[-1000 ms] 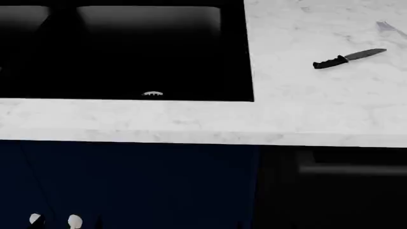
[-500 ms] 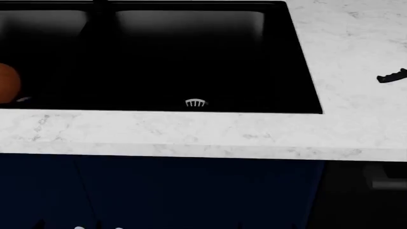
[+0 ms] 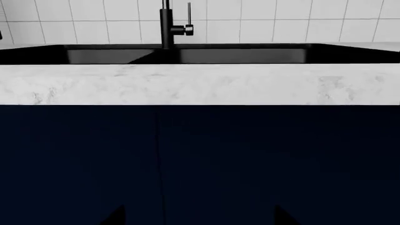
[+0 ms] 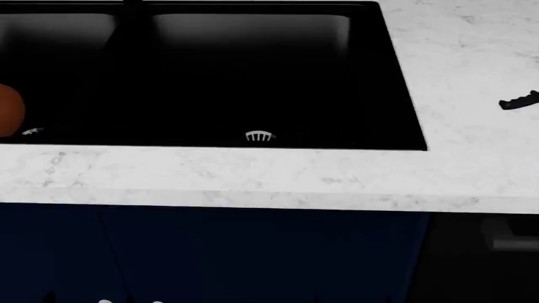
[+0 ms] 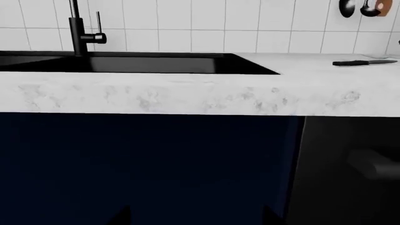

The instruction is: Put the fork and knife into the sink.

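The sink [image 4: 252, 69] is a large black basin set in the white marble counter, with a silver drain strainer [image 4: 259, 136]. Only the black handle of the knife [image 4: 518, 101] shows at the head view's right edge. In the right wrist view the whole knife [image 5: 364, 62] lies flat on the counter, right of the sink [image 5: 156, 64]. The fork is out of view. My left gripper [image 3: 200, 219] and right gripper [image 5: 196, 219] both hang low before the dark blue cabinet front, below the counter edge. Their jaws stand wide apart and hold nothing.
An orange-brown round object [image 4: 9, 108] sits in the left basin beside a second strainer [image 4: 32, 131]. A black faucet [image 3: 166, 23] rises behind the sink. Right of the blue cabinets is a darker panel with a grey handle [image 5: 375, 164]. Utensils [image 5: 362, 7] hang on the tiled wall.
Since a second ago the head view has swung left: the sink and knife slid right, the fork left the frame, and the orange object came in. Little has moved in the last half second.
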`<state>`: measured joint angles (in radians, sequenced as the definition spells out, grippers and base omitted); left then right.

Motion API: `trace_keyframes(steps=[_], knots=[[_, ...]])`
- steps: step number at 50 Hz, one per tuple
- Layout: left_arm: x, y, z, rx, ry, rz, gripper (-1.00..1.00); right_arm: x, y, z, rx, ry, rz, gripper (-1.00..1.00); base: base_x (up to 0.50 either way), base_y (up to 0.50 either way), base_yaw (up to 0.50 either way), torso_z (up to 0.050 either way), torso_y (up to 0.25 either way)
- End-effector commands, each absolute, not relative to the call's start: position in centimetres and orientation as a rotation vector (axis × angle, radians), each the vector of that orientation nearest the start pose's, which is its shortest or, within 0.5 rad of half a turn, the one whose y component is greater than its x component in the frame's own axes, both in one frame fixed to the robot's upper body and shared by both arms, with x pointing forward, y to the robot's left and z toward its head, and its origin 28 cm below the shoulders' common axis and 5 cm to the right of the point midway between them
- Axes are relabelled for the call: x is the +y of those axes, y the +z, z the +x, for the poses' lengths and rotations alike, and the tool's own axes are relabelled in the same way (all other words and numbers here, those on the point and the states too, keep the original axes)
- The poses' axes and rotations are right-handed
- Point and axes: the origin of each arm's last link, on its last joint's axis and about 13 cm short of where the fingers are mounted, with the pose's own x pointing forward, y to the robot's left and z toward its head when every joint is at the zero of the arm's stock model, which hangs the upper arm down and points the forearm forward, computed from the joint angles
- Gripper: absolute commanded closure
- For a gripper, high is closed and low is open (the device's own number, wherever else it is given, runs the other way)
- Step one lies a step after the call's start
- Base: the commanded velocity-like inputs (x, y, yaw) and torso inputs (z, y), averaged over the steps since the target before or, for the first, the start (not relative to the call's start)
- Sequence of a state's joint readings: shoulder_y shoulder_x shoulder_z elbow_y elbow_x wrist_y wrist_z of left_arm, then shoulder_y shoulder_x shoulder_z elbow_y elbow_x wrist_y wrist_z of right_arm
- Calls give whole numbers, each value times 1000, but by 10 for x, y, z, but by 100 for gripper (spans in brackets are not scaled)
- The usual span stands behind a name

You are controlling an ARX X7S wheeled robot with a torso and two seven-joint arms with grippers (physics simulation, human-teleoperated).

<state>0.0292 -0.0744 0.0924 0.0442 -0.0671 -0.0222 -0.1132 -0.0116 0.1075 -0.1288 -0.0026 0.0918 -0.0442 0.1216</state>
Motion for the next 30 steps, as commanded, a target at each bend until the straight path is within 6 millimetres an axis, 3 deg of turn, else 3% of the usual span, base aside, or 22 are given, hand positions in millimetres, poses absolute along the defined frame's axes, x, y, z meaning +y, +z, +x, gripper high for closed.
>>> trace_keyframes(steps=[1, 10, 14, 25, 30], knots=[[204, 38, 208, -27, 43, 38, -100, -98, 36, 209, -101, 17, -21, -100, 0, 0, 0, 0, 0], [206, 76, 230, 6, 74, 103, -100, -102, 71, 215, -149, 37, -66, -100, 0, 0, 0, 0, 0], [206, 93, 236, 52, 0, 5, -100, -105, 93, 219, -159, 42, -31, -100, 0, 0, 0, 0, 0], [211, 158, 252, 17, -58, 25, -100, -110, 150, 225, -148, 142, 20, -100, 0, 0, 0, 0, 0], [210, 181, 259, 24, -89, 37, -100, -110, 172, 230, -165, 143, -34, -100, 0, 0, 0, 0, 0]])
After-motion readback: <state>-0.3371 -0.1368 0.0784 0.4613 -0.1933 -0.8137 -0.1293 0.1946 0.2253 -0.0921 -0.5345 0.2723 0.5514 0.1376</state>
